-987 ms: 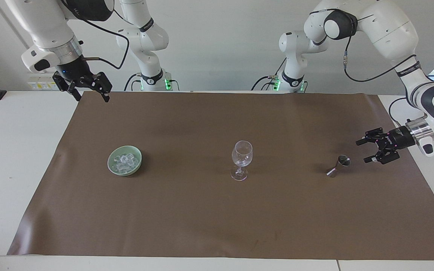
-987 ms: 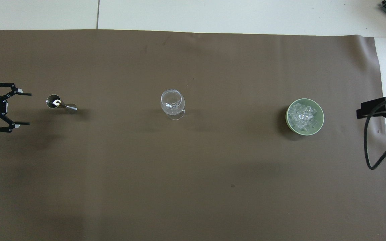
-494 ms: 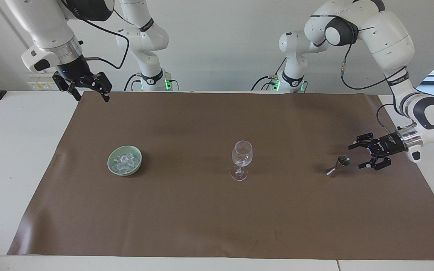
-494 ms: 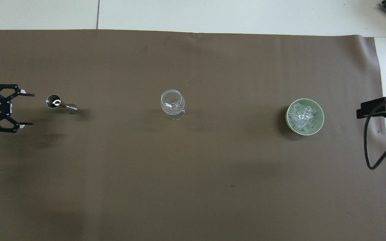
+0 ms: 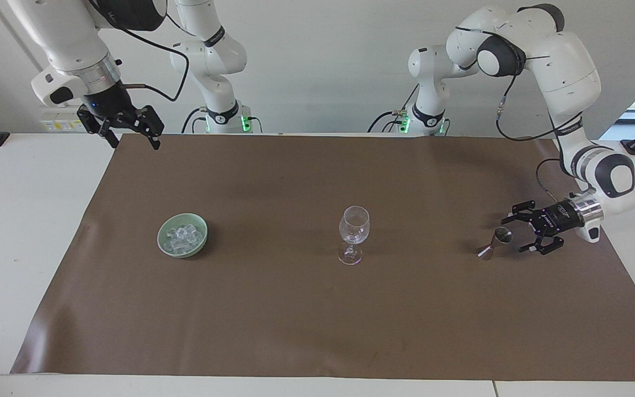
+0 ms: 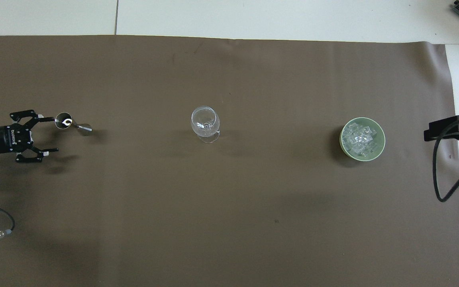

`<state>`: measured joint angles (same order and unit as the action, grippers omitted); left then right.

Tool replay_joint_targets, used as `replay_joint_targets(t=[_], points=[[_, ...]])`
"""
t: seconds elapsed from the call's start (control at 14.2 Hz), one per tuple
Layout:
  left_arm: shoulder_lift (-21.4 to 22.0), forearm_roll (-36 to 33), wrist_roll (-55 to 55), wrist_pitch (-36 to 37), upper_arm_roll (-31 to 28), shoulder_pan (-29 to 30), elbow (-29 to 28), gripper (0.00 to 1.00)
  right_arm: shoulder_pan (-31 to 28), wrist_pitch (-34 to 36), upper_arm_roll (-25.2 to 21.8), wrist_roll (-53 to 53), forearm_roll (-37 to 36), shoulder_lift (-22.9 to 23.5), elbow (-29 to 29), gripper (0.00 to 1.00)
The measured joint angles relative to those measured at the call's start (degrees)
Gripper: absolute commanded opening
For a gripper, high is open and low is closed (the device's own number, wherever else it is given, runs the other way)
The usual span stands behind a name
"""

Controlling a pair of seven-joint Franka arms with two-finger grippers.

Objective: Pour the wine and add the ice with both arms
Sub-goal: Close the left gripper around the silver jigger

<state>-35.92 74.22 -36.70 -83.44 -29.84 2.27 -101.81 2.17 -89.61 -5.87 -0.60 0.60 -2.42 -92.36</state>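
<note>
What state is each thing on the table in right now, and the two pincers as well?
Glass: upright, empty.
Jigger: upright on the mat, not gripped.
Bowl: upright, holding ice.
Left pincer: open, low beside the jigger.
Right pincer: open, raised over the mat's side, waiting.

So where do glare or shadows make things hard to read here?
Overhead view: a bright glint sits inside the jigger, and the left gripper drops a soft shadow on the brown mat. Facing view: the wine glass and ice look faint.
</note>
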Motion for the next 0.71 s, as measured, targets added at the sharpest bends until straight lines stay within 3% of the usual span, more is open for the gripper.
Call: replay_joint_targets(t=[0.71], points=[[-1.5,9.7,-0.5,1.8,1.0,-0.3,-5.7,1.0,0.0,0.0,0.0,0.0,0.0,0.0,0.0,1.0]])
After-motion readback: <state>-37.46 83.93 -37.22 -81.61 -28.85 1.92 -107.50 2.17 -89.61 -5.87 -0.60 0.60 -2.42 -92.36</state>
